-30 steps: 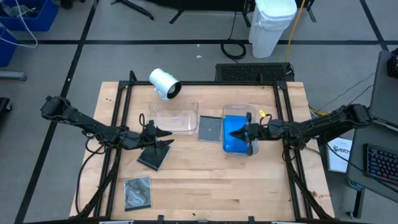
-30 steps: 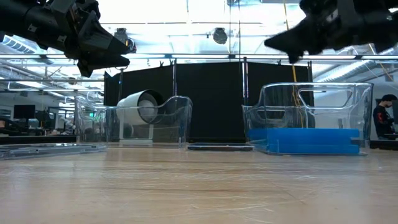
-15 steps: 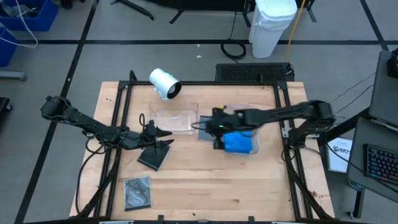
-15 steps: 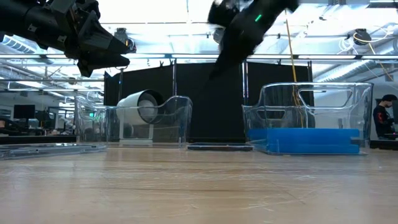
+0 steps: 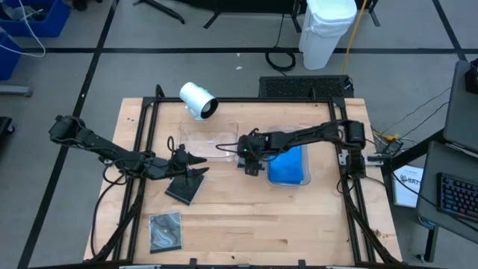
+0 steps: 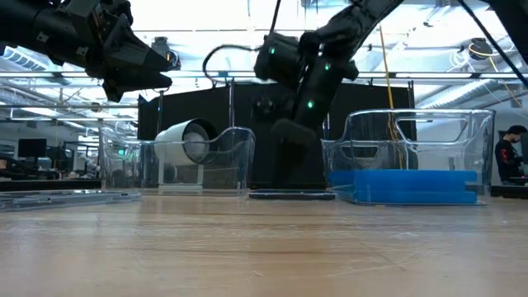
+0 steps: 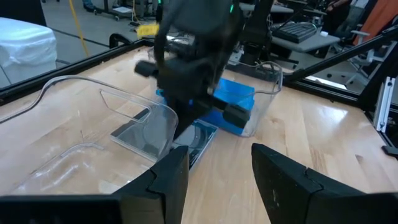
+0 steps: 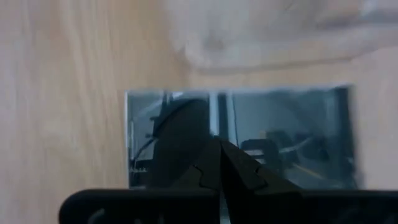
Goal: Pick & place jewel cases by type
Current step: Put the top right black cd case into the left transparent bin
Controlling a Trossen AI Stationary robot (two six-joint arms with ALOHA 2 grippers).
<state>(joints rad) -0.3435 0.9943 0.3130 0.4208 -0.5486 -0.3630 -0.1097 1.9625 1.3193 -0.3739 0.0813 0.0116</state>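
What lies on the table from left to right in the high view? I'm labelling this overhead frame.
Clear grey jewel case near the front edge → dark jewel case under the left claw → empty clear plastic tray → right claw → clear tray holding the bright blue cases.

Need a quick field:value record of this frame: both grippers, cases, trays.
right gripper: shut, pointed down over the dark grey jewel case lying flat between the two trays
left gripper: open, empty, raised above the dark case on the table
third dark grey case: lying flat near the front left corner of the table
blue jewel cases: stacked in the right clear plastic tray
left clear plastic tray: no case visible inside
white cylinder: on its side behind the left tray
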